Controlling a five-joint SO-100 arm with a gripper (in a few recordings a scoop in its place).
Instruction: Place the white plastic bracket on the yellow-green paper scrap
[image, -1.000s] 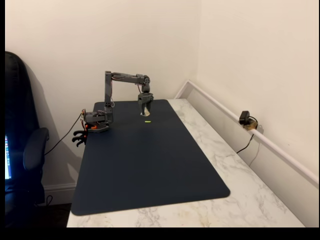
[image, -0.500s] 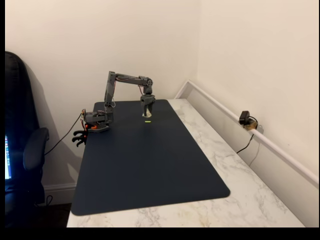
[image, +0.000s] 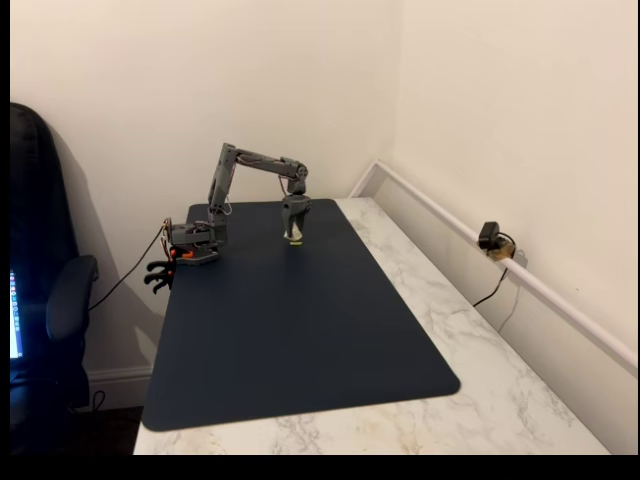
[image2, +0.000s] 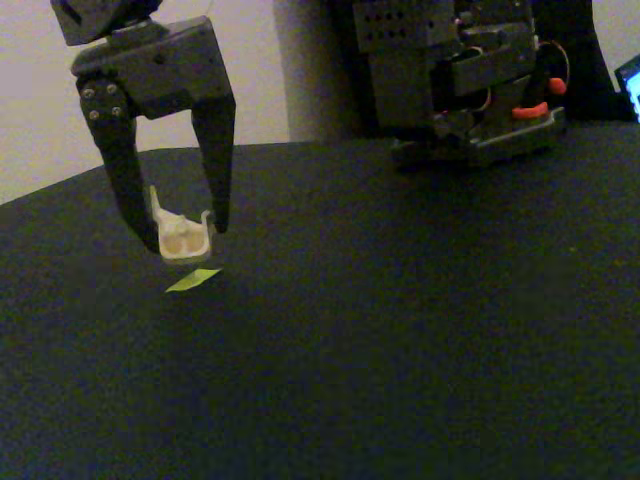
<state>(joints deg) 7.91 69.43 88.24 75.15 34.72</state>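
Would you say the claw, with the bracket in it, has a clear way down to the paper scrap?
Probably yes: the claw holds the bracket just above the scrap, with only bare mat between them.

Cream walls (image: 200, 70), marble table (image: 440, 300), dark chair (image: 40, 300)

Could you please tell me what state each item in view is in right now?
gripper: shut on the white plastic bracket, above the mat.
white plastic bracket: held between the fingertips, off the mat.
yellow-green paper scrap: flat on the mat, bare, just below the bracket.
dark mat: flat on the table.
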